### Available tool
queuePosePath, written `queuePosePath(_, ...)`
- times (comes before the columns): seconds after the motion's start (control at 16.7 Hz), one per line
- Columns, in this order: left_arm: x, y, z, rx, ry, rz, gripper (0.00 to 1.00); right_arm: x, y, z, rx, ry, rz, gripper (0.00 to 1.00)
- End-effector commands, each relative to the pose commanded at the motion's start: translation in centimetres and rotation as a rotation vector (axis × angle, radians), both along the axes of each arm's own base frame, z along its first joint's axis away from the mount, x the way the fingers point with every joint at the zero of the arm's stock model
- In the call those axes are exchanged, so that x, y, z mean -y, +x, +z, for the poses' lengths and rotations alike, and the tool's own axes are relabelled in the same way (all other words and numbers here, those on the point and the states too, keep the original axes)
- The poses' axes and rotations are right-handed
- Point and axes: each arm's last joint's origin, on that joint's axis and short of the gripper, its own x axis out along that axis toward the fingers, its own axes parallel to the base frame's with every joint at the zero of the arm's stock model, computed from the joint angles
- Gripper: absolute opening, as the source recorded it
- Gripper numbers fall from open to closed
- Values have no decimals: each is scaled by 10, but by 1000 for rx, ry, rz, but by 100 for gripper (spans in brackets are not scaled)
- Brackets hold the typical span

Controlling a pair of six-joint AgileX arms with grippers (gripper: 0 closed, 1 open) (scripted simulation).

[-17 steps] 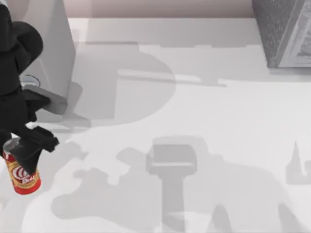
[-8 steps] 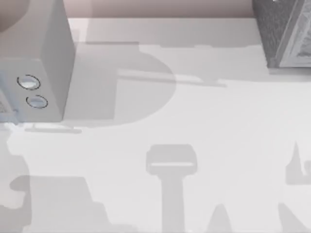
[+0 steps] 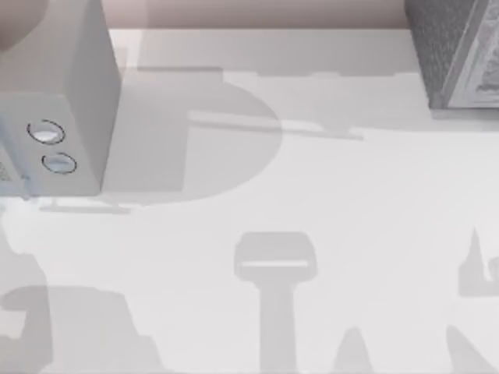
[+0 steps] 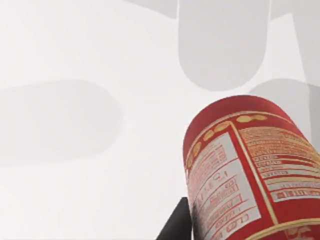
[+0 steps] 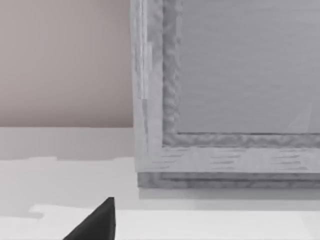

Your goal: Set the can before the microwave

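Microwave [image 3: 51, 101] hugs the table's [image 3: 327, 234] left edge; left end effector state (can [image 4: 250, 175] close) unclear.

White table [image 3: 351, 195] crossed by soft grey shadows, pinkish-beige wall [image 3: 257, 12] behind it

1. The left gripper [image 4: 197, 227] showed one dark finger [image 4: 176, 226] beside the can [image 4: 250, 170], which lay close against the wrist camera.
2. The right gripper's dark fingertip [image 5: 97, 222] pointed towards the speckled grey box [image 5: 225, 100].
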Motion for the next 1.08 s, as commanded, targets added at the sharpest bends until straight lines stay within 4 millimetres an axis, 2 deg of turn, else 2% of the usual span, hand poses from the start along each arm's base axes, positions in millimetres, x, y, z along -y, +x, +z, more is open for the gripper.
queuePosePath(0.48,-1,-1,-7,3,1,6,0,0,0,0,0,0,0,100)
queuePosePath(1.08,-1,-1,-7,3,1,6,75,0,0,0,0,0,0,100)
